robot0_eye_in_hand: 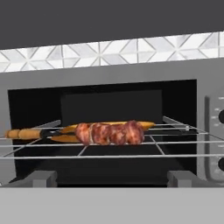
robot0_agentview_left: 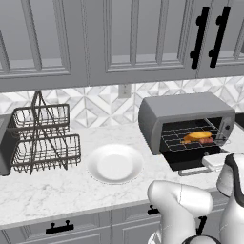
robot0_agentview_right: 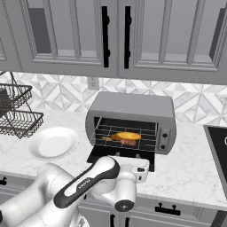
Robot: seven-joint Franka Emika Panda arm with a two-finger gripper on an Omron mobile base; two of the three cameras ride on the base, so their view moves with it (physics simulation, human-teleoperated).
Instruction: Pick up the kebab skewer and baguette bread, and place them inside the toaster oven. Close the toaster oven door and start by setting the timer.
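Hovering low in front of the oven's mouth: white two-finger gripper [robot0_agentview_right: 141, 170], jaws standing wide apart, clamping on nothing, looking straight into the cavity.

Lying flat just beyond and below the hand: dark glass, grey-framed toaster oven door [robot0_agentview_right: 101, 155], folded down toward the counter edge, its light-grey bar handle [robot0_agentview_left: 198, 171] nearest the arm, long axis running side to side across the approach.

Sitting on the wire rack [robot0_eye_in_hand: 109, 146] farther in: thin kebab skewer threaded with reddish-brown chunks [robot0_eye_in_hand: 109, 133], lying crosswise to the hand; touching or just behind it, golden-orange oblong baguette bread [robot0_agentview_right: 126, 135], also crosswise.

Enclosing both: wide grey metal toaster oven [robot0_agentview_right: 133, 106], narrow control strip with round dials [robot0_eye_in_hand: 217, 140] on its right.

Judging both foods loaded; door closing coming next, calling for getting under the near edge and swinging it up and away.
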